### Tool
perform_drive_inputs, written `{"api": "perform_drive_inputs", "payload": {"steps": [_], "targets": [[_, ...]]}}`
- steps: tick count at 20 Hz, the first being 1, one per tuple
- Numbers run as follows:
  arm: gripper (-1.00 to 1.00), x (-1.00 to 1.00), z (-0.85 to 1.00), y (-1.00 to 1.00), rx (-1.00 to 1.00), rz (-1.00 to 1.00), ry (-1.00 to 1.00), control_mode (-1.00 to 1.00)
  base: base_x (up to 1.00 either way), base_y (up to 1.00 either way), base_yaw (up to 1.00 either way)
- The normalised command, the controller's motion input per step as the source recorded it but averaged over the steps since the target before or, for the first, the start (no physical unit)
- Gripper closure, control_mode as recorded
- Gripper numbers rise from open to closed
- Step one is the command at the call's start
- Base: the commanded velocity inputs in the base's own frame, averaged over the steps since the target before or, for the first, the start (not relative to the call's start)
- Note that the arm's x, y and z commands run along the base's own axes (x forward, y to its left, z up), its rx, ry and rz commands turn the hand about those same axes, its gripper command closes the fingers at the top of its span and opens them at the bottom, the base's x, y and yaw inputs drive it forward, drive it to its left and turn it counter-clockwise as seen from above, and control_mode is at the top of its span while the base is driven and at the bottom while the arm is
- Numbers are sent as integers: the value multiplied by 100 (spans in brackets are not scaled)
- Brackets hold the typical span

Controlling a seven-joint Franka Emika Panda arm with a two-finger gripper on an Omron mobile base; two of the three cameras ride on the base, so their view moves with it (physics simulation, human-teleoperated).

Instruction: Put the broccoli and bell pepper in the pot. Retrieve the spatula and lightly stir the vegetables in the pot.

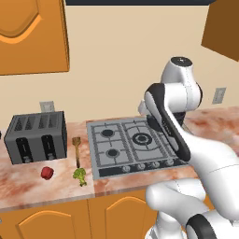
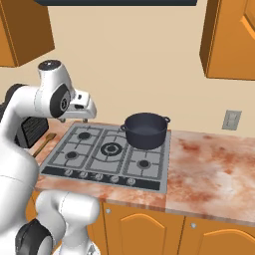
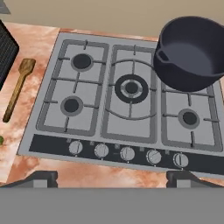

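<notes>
1. The claw (image 3: 112,177) hangs above the front edge of the stove, its two dark tips spread wide with nothing between them.
2. Below it lies the stove (image 3: 127,100), grey, with a row of knobs along its front.
3. The pot (image 3: 192,52) stands on the stove's back right burner, upright and dark inside; in the right base view it shows as the pot (image 2: 146,129) with two small side handles.
4. The spatula (image 3: 17,87) lies flat on the desk just left of the stove, head toward the wall, handle toward the front; in the left base view it shows as the spatula (image 1: 76,150) between the toaster and the stove.
5. The broccoli (image 1: 80,176) lies on the desk (image 1: 42,189) just in front of the spatula's handle end, near the stove's front left corner.
6. The pepper (image 1: 46,172) lies left of the broccoli, apart from it, in front of the toaster (image 1: 36,136).
7. Both vegetables are well apart from the pot.
</notes>
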Motion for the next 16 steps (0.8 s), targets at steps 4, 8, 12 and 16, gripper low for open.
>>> {"api": "perform_drive_inputs", "payload": {"steps": [4,8,12,16], "targets": [[-100,-1,-15,74,3,10,2,-100,0,0,0],[-100,-1,-80,92,20,17,0,-100,0,0,0],[-100,-8,-57,100,10,22,5,-100,0,0,0],[-100,-1,-10,100,-3,12,22,-100,0,0,0]]}}
